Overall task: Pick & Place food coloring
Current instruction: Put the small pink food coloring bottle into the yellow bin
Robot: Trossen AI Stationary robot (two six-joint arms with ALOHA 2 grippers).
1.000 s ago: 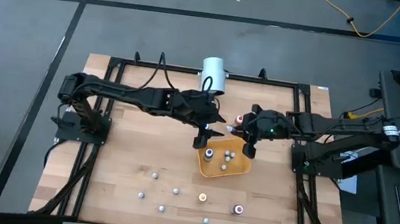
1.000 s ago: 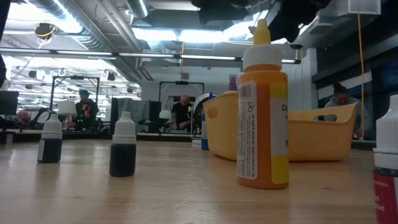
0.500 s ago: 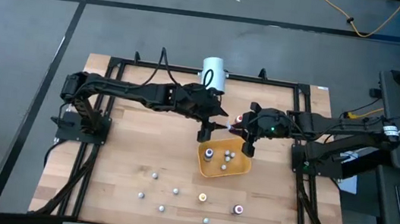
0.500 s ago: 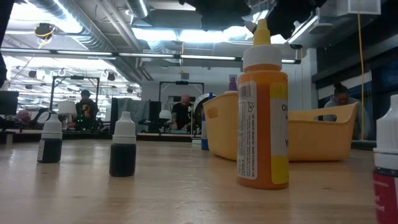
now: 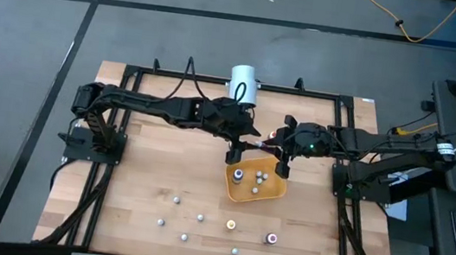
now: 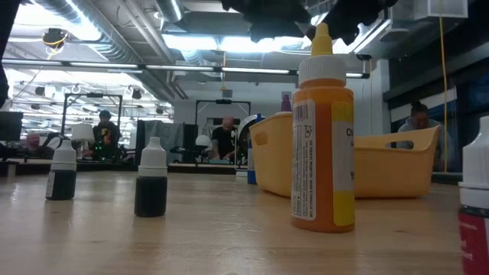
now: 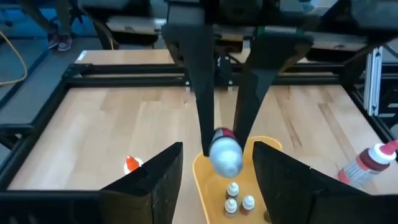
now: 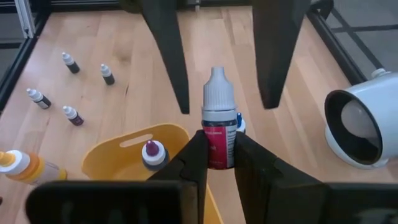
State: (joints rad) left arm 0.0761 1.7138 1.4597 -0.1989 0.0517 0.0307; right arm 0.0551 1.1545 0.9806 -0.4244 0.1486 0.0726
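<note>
A: Over the orange-yellow plastic tray (image 5: 254, 185), the right hand (image 8: 216, 152) clamps a red dropper bottle (image 8: 218, 122).

B: Left hand (image 5: 234, 152) has narrowed, fingers apart at the tray's 11 o'clock. Handoff looks close.

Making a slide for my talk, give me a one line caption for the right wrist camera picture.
Right gripper holds a red food coloring bottle upright above the yellow tray.

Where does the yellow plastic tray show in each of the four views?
High view: yellow plastic tray, right of centre on the light wooden table.
Low view: right of centre, behind the tall orange bottle.
Left wrist view: bottom centre.
Right wrist view: lower left.
Shared landmark: that table.
</note>
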